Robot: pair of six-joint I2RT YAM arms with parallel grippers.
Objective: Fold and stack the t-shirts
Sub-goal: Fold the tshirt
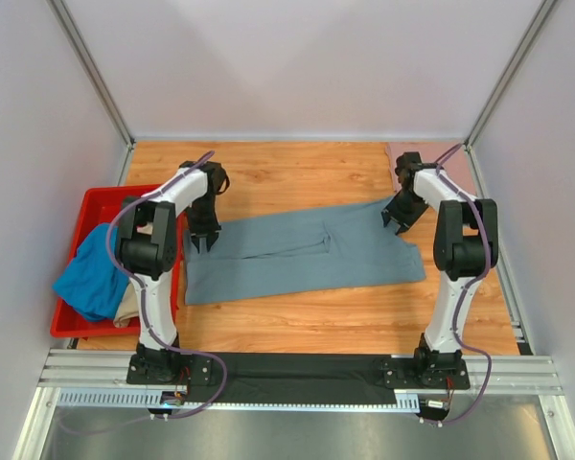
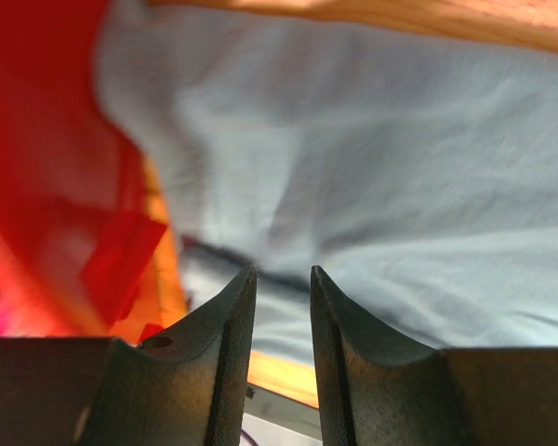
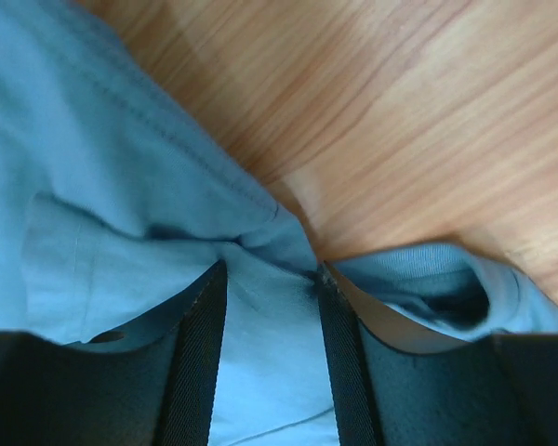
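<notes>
The slate grey-blue t-shirt (image 1: 297,259) lies spread flat on the wooden surface (image 1: 297,172). The left pincer (image 2: 282,274) hangs over its left edge, open only a narrow slit and holding nothing. The right pincer (image 3: 270,269) sits at the far-right corner with cloth filling its gap — whether it is clamped, I cannot tell.

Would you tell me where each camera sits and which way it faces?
Top external: above and behind the arm bases, looking down at the wooden table, slate grey-blue cloth t-shirt, both arms.
Left wrist: behind the left gripper, facing the shirt's edge beside the red plastic bin; own fingers show.
Right wrist: behind the right gripper, shirt cloth between its fingers.
All share the shirt.
</notes>
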